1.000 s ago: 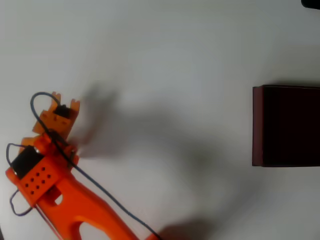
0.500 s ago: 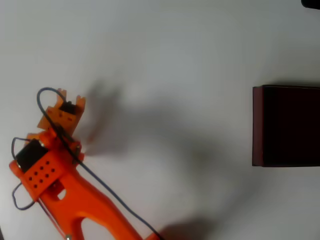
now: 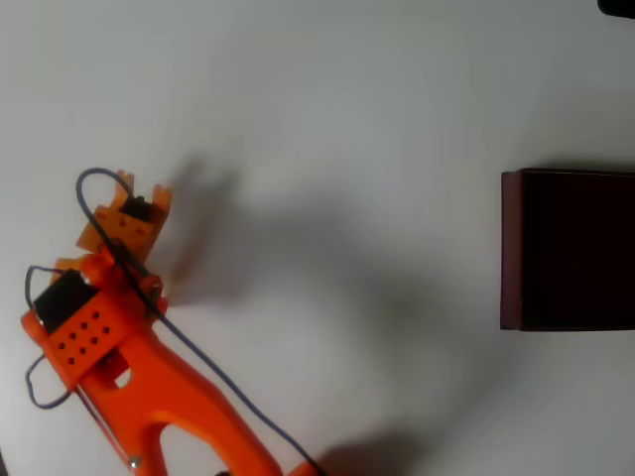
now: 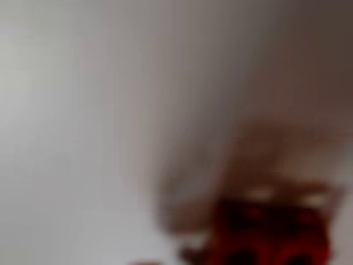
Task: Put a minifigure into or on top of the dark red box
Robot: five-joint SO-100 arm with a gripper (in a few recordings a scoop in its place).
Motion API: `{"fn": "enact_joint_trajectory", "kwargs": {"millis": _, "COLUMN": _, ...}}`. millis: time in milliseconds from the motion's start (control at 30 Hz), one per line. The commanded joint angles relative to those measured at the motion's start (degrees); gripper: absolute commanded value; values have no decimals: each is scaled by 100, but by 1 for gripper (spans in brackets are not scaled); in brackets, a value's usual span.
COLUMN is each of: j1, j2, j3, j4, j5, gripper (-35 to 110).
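A plain white table (image 3: 327, 89) spreads matte and smooth across the overhead view, marked by soft grey shadows that fan rightward from the arm. At the right edge, cut off by the frame, the dark red box (image 3: 511, 248) sits flat on the table: a sharp-cornered rectangle with thin maroon walls and a near-black interior. Well apart from it, at lower left, the orange arm (image 3: 149, 397) is glossy moulded plastic, its wrist block pierced by a grid of small round holes and looped with thin dark cables. Its gripper (image 3: 139, 193) points straight down at the table, with short orange prongs on a bracket beyond it; whether the jaws are open or closed cannot be told from above. In the wrist view, heavily blurred, a dark red shape with dark patches, most likely the minifigure (image 4: 270, 232), lies at the bottom edge against the pale surface; its contact with the fingers is unreadable
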Motion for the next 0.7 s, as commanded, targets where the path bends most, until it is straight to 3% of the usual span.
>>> {"fn": "enact_joint_trajectory", "kwargs": {"millis": 0, "j1": 0, "j2": 35, "j3": -176, "j4": 9, "j5": 26, "gripper": 20}}
{"fn": "enact_joint_trajectory", "kwargs": {"millis": 667, "j1": -53, "j2": 158, "j3": 193, "j4": -343, "j5": 141, "gripper": 20}}
